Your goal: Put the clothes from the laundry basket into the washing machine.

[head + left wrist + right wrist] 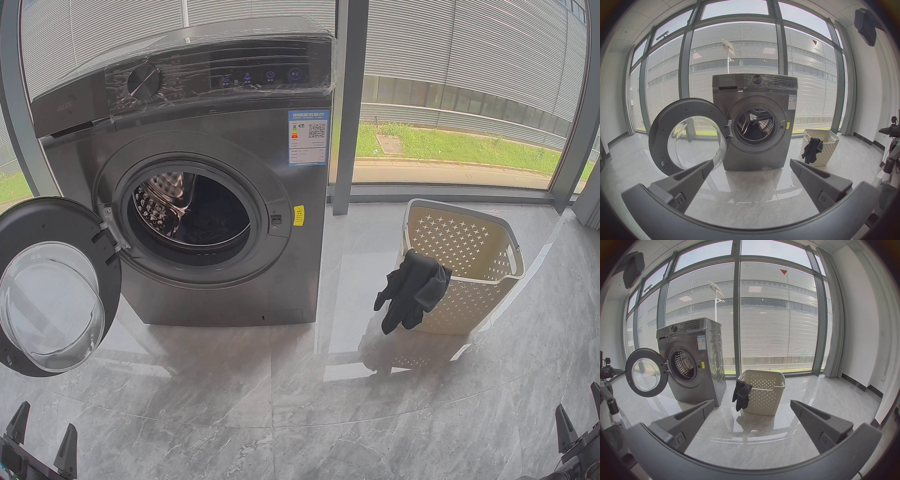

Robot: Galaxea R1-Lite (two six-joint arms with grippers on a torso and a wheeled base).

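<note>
Both wide open and holding nothing, the left tool and the right tool hover well above the floor. The dark garment drapes over the rim of the laundry basket, which sits on the floor near its window edge, beside the washing machine, whose door stands open. We reckon it's soft, light, floppy cloth, so we'd pinch the bunched fold at the rim. The blue label is too small to read.
</note>
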